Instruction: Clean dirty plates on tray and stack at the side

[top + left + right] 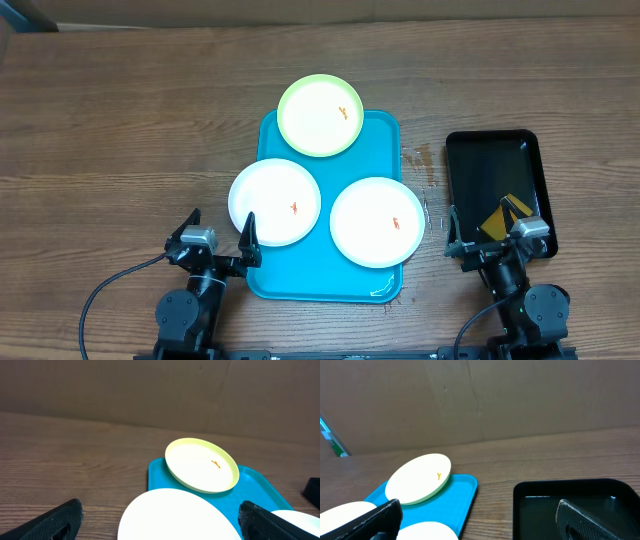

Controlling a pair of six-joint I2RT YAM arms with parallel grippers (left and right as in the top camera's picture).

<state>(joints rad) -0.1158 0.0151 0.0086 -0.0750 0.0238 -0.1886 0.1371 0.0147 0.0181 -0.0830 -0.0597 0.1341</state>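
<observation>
Overhead: turquoise tray [300,282] is set mid-table, long side running away from the arms. All three plates are found on it, none stacked. Yellow-green plate [320,115] is seated near the middle of the far end, hanging over the far rim. Left white plate [274,190] is laid across the left rim, partly off the tray. Right white plate [372,232] is laid across the right rim, nearer the arms. No overlap is seen between the three. A small orange smear [294,208] is carried by each plate.

Left gripper [221,220] is positioned at the near table edge, fingers spread wide, nothing pinched. Its inner finger [248,232] is lined up over the near edge of the left white plate; contact cannot be told from above. In the left wrist view that plate is seen low between the two spread fingers, with the yellow-green plate beyond it.

Right gripper [497,232] is positioned at the near end of the black tray [480,165], fingers likewise spread, nothing held. In the right wrist view one finger is seen on the turquoise tray side, the other over the black tray.

A yellow-and-black object [507,212] is lying in the black tray's near part; what it is cannot be made out. Black tray is placed right of the turquoise tray, apart from it, with bare wooden table [120,130] between.
</observation>
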